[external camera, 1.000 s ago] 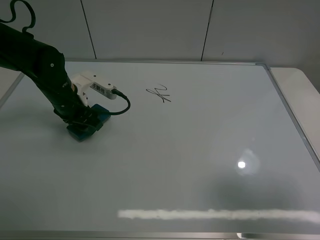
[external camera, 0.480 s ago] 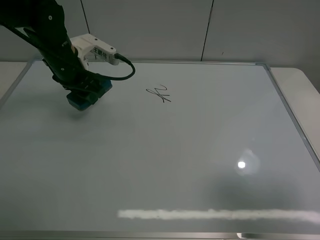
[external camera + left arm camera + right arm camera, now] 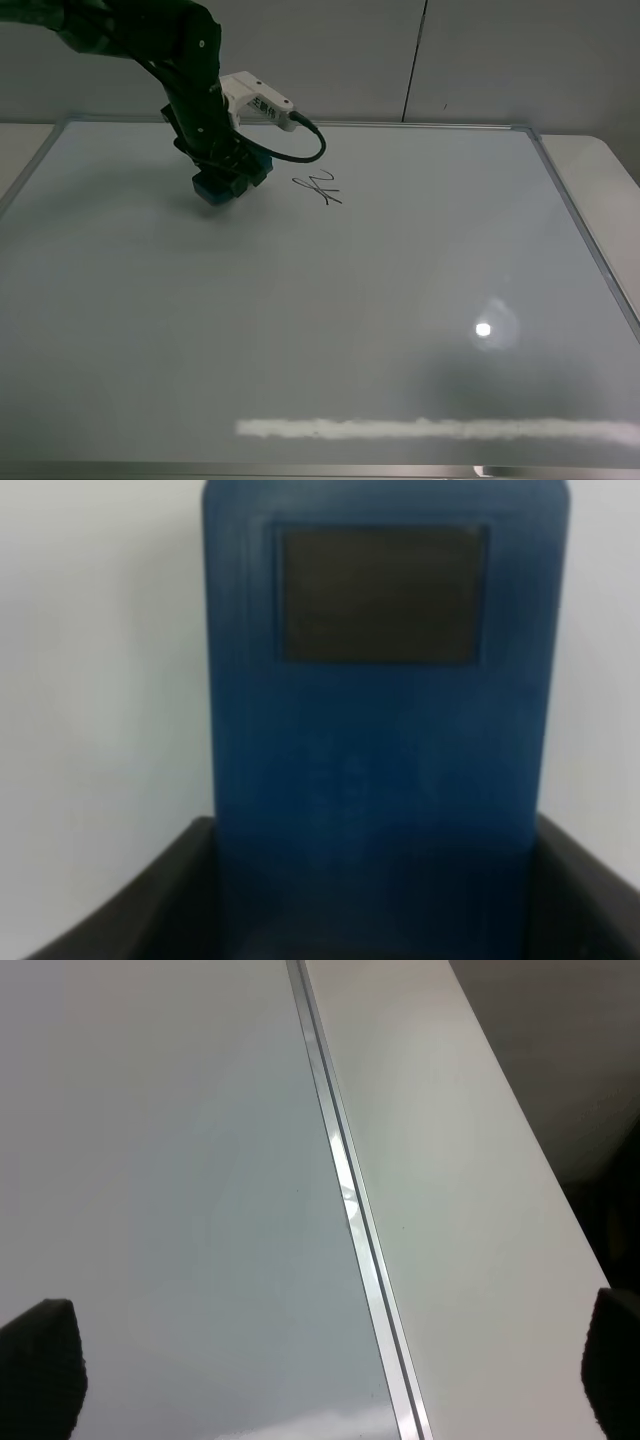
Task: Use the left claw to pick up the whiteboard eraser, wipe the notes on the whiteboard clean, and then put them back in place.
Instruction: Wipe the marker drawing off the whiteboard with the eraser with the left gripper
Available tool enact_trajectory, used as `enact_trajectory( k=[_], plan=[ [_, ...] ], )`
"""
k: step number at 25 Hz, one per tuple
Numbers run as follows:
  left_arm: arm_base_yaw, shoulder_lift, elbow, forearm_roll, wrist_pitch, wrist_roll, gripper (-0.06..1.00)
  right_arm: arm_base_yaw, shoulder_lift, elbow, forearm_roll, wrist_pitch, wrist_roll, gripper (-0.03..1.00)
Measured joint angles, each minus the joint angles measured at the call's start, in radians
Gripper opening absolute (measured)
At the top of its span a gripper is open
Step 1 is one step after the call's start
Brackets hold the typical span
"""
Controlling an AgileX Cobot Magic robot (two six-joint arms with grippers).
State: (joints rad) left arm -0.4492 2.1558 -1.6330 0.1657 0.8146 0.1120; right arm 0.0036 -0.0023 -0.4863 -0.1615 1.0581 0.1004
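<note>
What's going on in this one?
The left claw is clamped on the whiteboard eraser and holds it over the whiteboard, just to the left of the notes as the high camera sees it. The scribble is intact, so no wiping has been done yet. Whether the eraser touches the board cannot be told.

The whiteboard (image 3: 400, 280) under me is glossy and smooth, throwing back glare, its frame (image 3: 352, 1210) shiny silver metal, while the whiteboard eraser (image 3: 380, 740) looks like matt blue plastic with a duller dark panel (image 3: 378, 592) (blurred in my wrist view), and the fingers (image 3: 140, 905) of my left claw (image 3: 380, 890) matt black plastic.
</note>
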Motion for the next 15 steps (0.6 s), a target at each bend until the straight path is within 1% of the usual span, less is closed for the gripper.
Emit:
enact_trajectory(
  k=[7,10,15],
  plan=[
    [-0.001,0.172,-0.266,-0.022,0.112,0.076,0.55,0.0,0.0,0.0,0.0,0.0,0.0,0.99],
    [-0.001,0.224,-0.333,-0.022,0.131,0.092,0.55,0.0,0.0,0.0,0.0,0.0,0.0,0.99],
    [-0.003,0.272,-0.378,-0.042,0.139,0.116,0.55,0.0,0.0,0.0,0.0,0.0,0.0,0.99]
  ],
)
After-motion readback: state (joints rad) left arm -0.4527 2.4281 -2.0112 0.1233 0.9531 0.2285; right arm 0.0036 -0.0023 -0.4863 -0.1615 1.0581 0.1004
